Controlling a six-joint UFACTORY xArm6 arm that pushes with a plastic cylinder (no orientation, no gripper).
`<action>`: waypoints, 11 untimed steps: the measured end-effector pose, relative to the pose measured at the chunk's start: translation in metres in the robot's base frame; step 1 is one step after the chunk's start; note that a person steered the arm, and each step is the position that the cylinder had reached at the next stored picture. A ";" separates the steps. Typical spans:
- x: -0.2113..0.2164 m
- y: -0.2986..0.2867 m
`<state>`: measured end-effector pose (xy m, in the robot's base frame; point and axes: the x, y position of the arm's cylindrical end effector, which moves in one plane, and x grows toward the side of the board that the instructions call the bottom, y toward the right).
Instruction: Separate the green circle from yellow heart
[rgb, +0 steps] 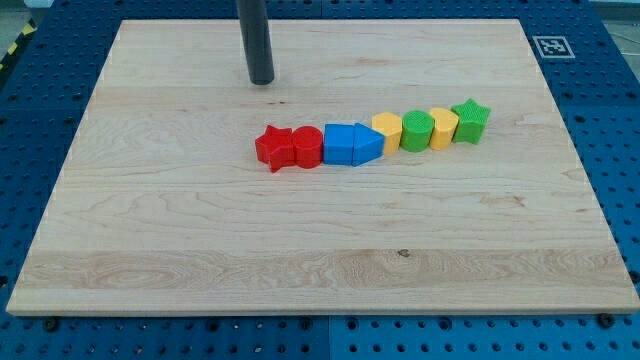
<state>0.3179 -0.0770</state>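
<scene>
1. The green circle (417, 130) is taken as the landmark; it is seen in a row of eight blocks across the middle of the bench (150, 250).
2. Two yellow blocks are found touching the green circle, one on each side: the left yellow block (387, 129) and the right yellow block (443, 128). Which of them is the heart cannot be told for certain from this view.
3. Beyond the right yellow block a green star (471, 120) is seen; further to the view's left of the circle lie two blue blocks (352, 144), a red cylinder (308, 147) and a red star (274, 148).
4. My tip (261, 81) is placed well apart from the green circle, up and to the view's left, touching no block.
5. No tool for grasping is fitted, so nothing is held or clenched; only pushing is possible.
6. The separation is judged not yet begun: the circle is still packed between both yellow blocks, and the whole push is left to be made.
</scene>
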 end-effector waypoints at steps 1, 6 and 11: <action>0.005 0.016; 0.058 0.134; 0.097 0.175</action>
